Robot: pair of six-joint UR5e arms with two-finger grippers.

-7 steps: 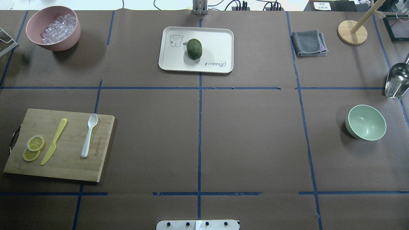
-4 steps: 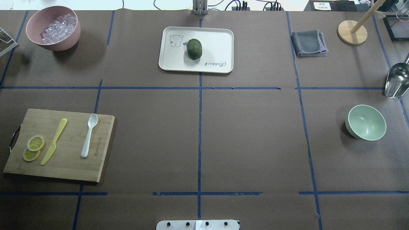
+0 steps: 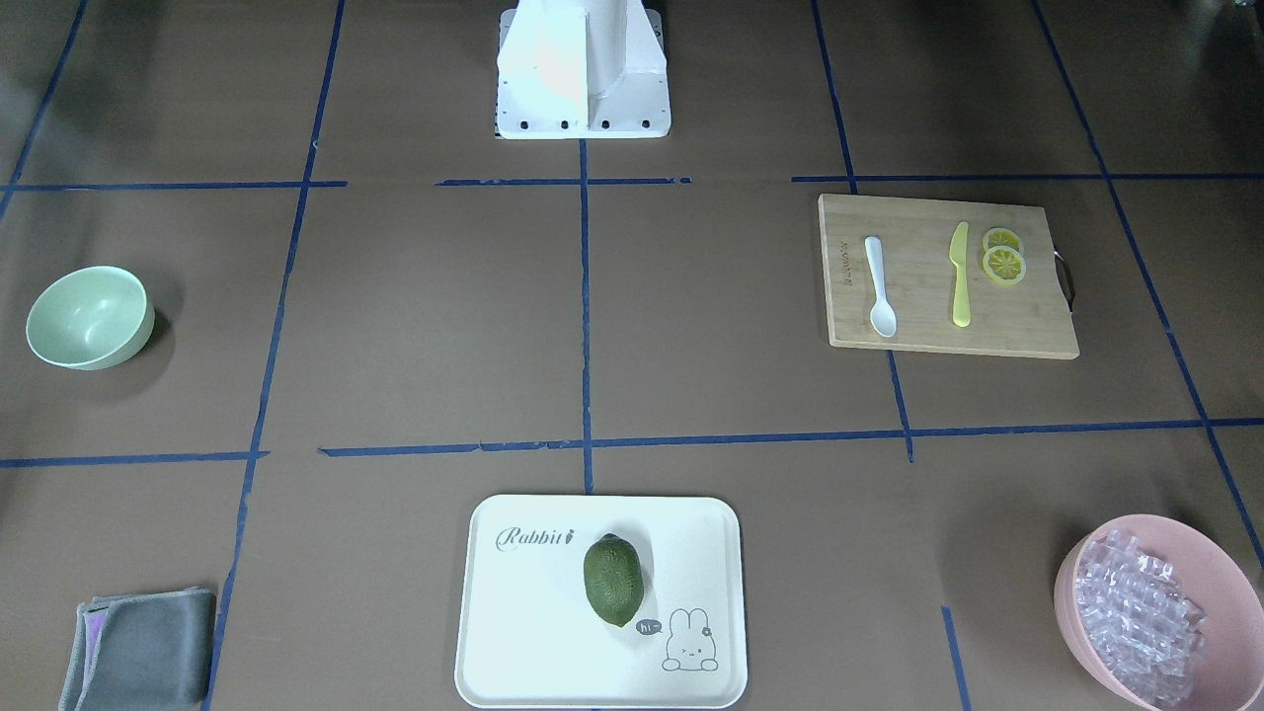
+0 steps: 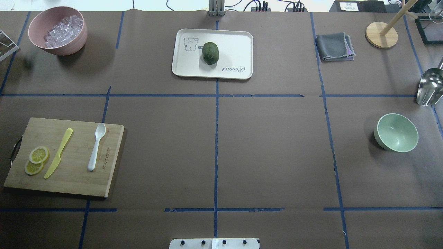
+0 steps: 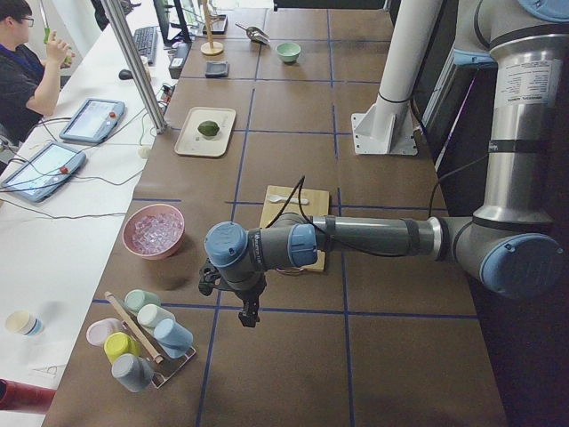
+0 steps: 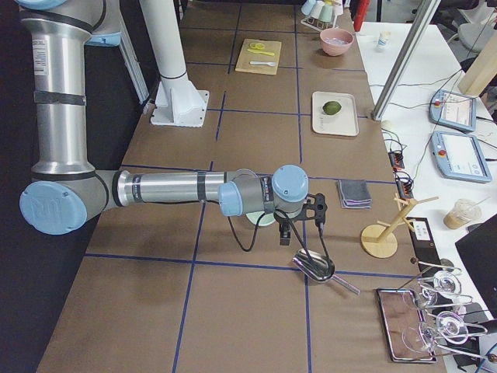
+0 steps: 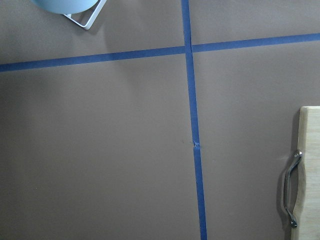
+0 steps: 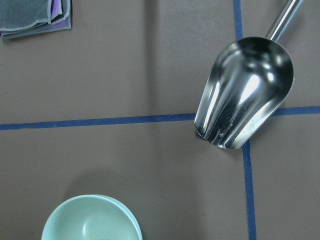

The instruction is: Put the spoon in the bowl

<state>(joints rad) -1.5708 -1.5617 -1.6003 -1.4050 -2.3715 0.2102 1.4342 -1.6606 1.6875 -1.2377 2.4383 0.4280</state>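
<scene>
The white spoon [image 4: 96, 146] lies on a wooden cutting board [image 4: 79, 180] at the table's left, scoop pointing away from the robot; it also shows in the front view [image 3: 879, 299]. The mint-green bowl [image 4: 396, 132] stands empty at the right, also in the front view [image 3: 89, 318] and the right wrist view [image 8: 91, 220]. My left gripper [image 5: 247, 313] hangs over the table beyond the board's handle end. My right gripper [image 6: 285, 235] hangs near the bowl and a metal scoop. Both show only in side views, and both are wide open.
A yellow knife [image 4: 59, 153] and lemon slices [image 4: 36, 159] share the board. A pink bowl of ice cubes [image 4: 57, 31], a tray [image 4: 235, 45] with a green fruit, a grey cloth [image 4: 334, 46], a wooden stand [image 4: 381, 34] and the metal scoop [image 4: 429, 86] stand around.
</scene>
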